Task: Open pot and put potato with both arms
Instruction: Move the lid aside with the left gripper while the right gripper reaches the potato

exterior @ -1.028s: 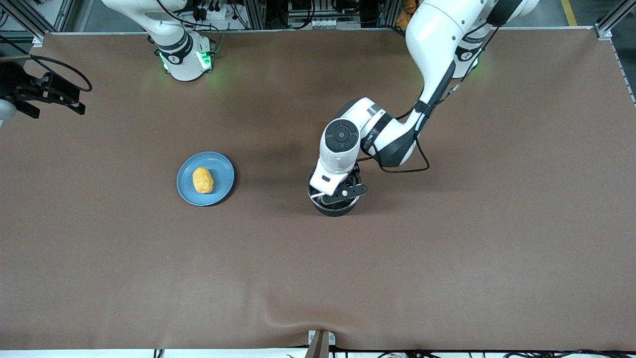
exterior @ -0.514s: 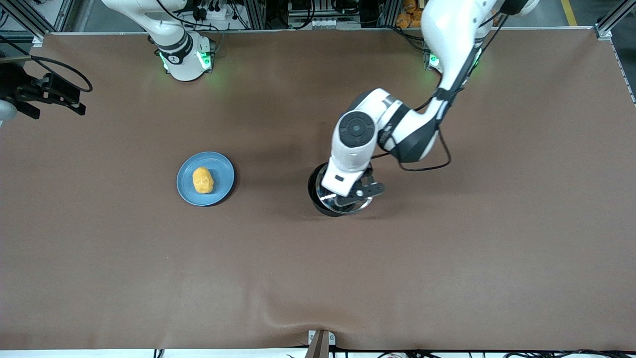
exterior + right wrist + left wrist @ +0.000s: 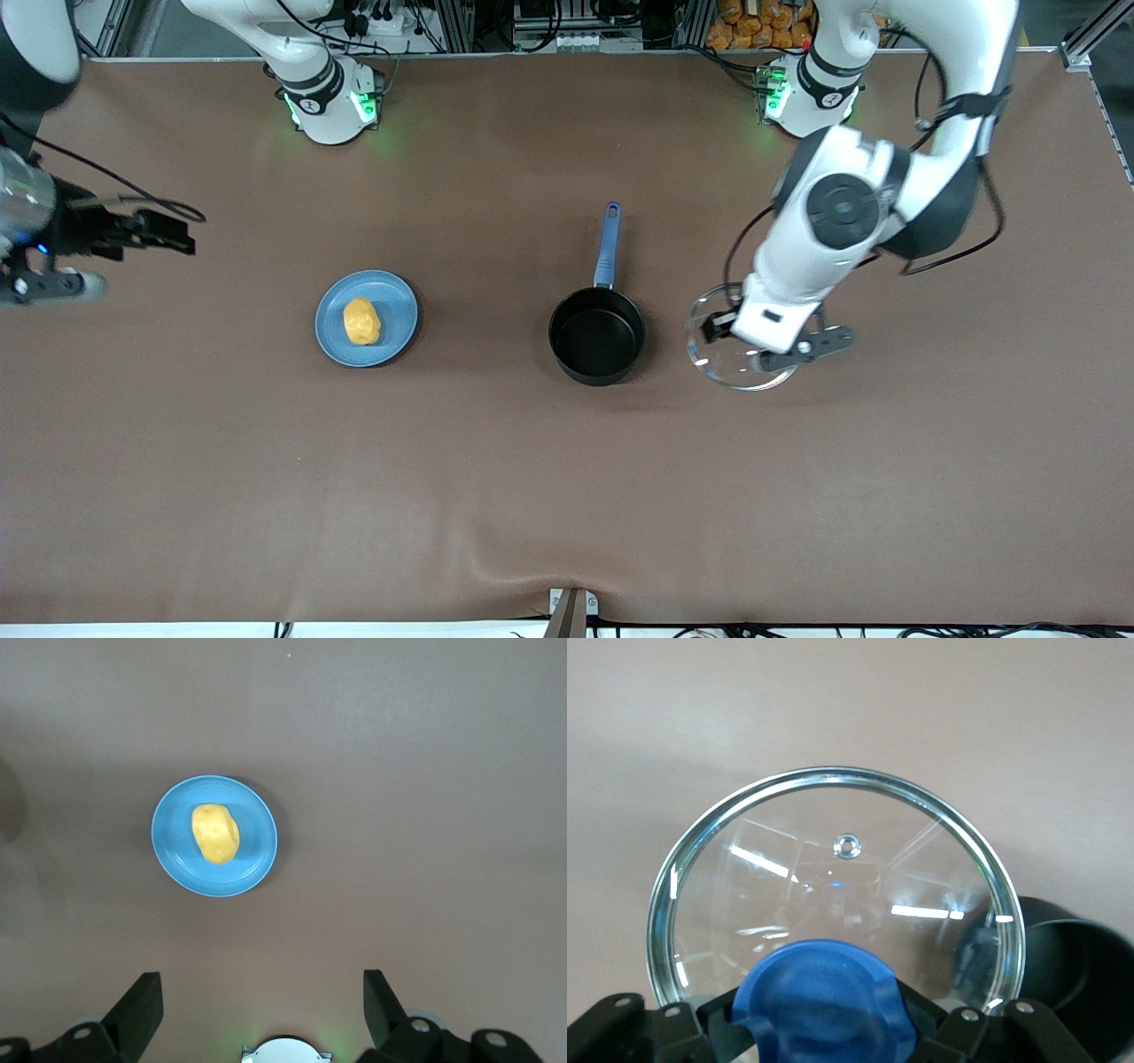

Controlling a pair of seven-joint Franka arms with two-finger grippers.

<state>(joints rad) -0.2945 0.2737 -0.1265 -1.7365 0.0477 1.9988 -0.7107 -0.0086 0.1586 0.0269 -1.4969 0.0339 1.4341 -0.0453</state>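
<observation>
Now we see the pot standing uncovered near the middle of the counter, its dark inside bare and its blue handle pointing toward the robots' bases. Its glass lid is off and up in the air, just beside the pot toward the left arm's end of the counter. Our left gripper hangs there over bare counter, pinching the lid's blue knob between its fingers; in the left wrist view the lid fills most of the frame, with its small steam hole and metal rim plain to see, and the pot's black rim shows at the edge underneath it. We see the lid tilted only slightly, its rim apart from the pot's.

Toward the right arm's end of the counter, well apart from the pot, the potato lies on a light-blue plate, roughly at its centre. The right wrist view looks straight down on the same pair, the potato on the plate.

Our right gripper is moving down and inward, still high near the counter's edge at the right arm's end, well apart from the plate, its fingers spread wide with nothing between them.
</observation>
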